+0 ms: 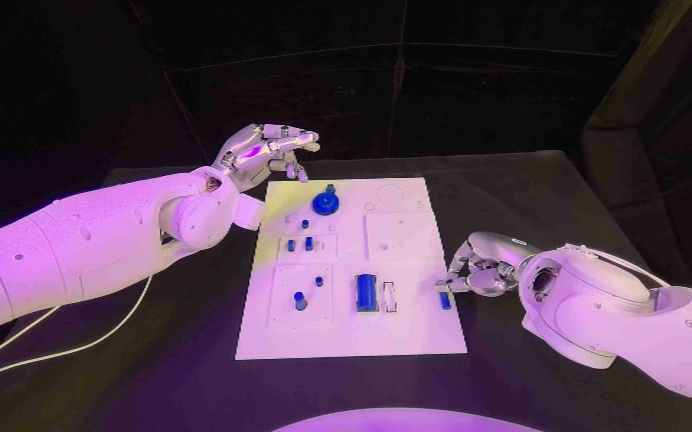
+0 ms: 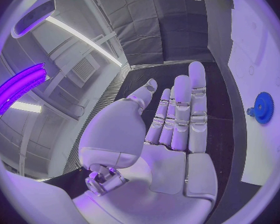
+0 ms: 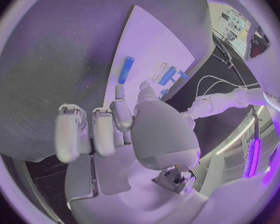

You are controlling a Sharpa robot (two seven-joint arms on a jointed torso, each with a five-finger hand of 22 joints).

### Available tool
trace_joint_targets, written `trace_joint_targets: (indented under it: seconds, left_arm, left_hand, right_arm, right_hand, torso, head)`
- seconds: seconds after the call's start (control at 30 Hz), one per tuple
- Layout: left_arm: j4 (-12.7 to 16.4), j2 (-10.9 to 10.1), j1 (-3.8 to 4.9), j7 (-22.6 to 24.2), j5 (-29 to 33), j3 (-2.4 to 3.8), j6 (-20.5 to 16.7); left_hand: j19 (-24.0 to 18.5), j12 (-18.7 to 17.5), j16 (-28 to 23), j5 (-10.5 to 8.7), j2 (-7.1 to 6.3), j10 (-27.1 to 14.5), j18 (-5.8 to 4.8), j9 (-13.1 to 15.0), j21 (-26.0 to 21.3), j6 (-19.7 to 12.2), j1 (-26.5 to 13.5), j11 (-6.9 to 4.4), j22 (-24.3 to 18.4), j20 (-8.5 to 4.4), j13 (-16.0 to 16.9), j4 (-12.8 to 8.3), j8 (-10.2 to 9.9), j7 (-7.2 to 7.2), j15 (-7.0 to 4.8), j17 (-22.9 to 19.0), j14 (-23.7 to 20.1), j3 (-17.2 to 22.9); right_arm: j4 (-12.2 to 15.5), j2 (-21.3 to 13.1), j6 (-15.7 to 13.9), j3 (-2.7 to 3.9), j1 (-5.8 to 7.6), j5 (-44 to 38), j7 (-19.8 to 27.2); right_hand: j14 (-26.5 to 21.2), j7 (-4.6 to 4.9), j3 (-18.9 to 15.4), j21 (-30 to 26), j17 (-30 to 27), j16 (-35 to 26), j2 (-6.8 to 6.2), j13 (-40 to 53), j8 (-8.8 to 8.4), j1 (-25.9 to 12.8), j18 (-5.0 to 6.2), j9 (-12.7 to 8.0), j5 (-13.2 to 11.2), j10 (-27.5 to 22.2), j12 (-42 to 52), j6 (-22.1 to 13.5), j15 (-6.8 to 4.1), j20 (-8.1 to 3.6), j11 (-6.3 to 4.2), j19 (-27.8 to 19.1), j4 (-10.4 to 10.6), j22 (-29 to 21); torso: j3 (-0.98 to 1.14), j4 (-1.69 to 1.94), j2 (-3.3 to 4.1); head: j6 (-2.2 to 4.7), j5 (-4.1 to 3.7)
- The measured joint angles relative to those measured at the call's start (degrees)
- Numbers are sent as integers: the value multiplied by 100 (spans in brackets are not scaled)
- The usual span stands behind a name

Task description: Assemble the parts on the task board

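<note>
White task board (image 1: 411,327) sits centre frame on the black table (image 1: 548,192). Blue gear (image 1: 326,201) stands near its upper left; blue cylinder (image 1: 368,293) lies lower centre (smaller blue parts scattered left of it). Left hand (image 1: 267,150) hovers above the board's upper-left corner, fingers part bent and close together, holding nothing. Right hand (image 1: 482,270) at the board's right edge, fingertips curled beside a small blue part (image 1: 444,299); can't tell if it grips it.
</note>
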Motion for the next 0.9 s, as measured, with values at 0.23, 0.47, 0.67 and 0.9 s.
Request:
trace_joint_targets:
  seconds: [0.23,0.47,0.67,0.9]
  left_arm:
    - [-2,-5,0,0,0,-1,5]
    - [-5,-9,0,0,0,-2,9]
    - [-7,-8,-1,0,0,-3,14]
    - [-7,-12,-1,0,0,-3,18]
  left_hand:
    - [0,0,0,0,0,0,0,0,0,0,0,0,0,0,0,0,0,0,0,0,0,0]
    - [0,0,0,0,0,0,1,0,0,0,0,0,-4,0,0,-16,0,0,0,-6,0,-16]
    - [0,0,0,0,0,0,0,0,0,0,0,0,-4,0,0,-16,0,0,0,-6,0,-16]
    - [0,0,0,0,0,0,0,0,0,0,0,0,-3,0,0,-16,0,0,0,-6,0,-16]
  right_arm:
    - [-80,127,227,-1,-13,-190,-144]
    - [-124,223,344,-1,-32,-294,-195]
    - [-165,309,425,-2,-58,-391,-214]
    - [-218,402,540,6,-69,-591,-252]
  right_hand:
    - [0,0,-18,0,-13,0,0,-3,0,0,0,7,-32,0,0,0,0,-22,0,-22,18,0]
    - [0,-20,-41,-22,-13,-22,-23,-19,33,56,0,34,-23,-20,-39,20,0,-22,-21,-22,-38,0]
    - [2,-20,37,-22,-13,-22,-2,-14,33,401,0,52,34,-21,-56,20,-1,-22,-20,-22,-227,0]
    - [22,-19,61,-44,-26,-48,10,-46,40,614,1,75,-47,-22,-123,23,-20,-42,-21,-41,-363,0]
  torso:
    - [-5,9,2]
    - [-5,4,4]
    - [-7,-2,4]
    - [-8,0,4]
  head:
    - [-13,24]
    - [-26,30]
    - [-36,24]
    - [-55,19]
